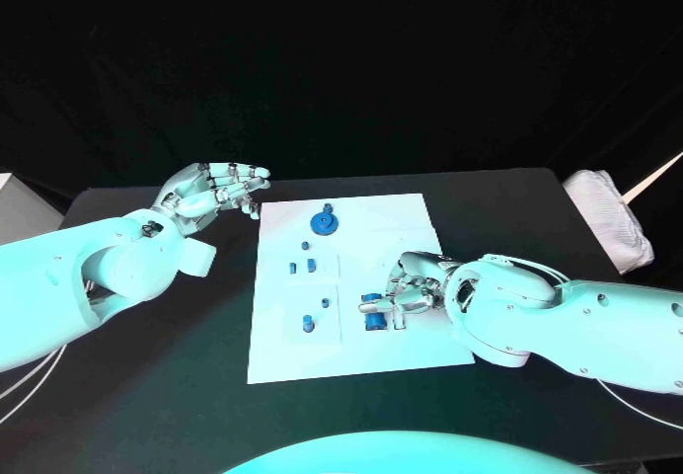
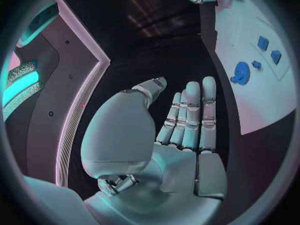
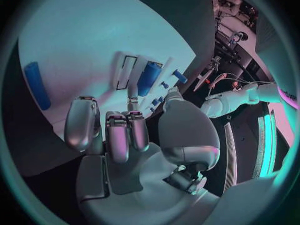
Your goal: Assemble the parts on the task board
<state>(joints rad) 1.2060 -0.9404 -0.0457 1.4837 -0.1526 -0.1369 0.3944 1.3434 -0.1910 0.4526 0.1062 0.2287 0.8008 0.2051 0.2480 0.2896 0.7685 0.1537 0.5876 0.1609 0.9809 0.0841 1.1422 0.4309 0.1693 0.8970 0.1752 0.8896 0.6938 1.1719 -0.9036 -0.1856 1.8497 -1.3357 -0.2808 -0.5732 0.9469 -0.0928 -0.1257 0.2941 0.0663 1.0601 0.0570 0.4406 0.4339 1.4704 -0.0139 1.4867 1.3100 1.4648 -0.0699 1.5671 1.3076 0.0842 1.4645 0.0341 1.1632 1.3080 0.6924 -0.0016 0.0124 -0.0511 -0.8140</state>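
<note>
The white board (image 1: 356,326) lies in the middle of the black worktop (image 1: 171,395), with bare dark surface along its left, right and near edges. The right hand (image 1: 406,291) is held above the board's right half, fingers curled around a small blue part (image 1: 373,308). The left hand (image 1: 213,193) hovers off the board's far left corner, fingers apart, holding nothing. A round blue gear (image 1: 326,222) sits near the far edge; smaller blue pieces (image 1: 305,262) lie in the left column.

no readable text, labels or numbers anywhere
</note>
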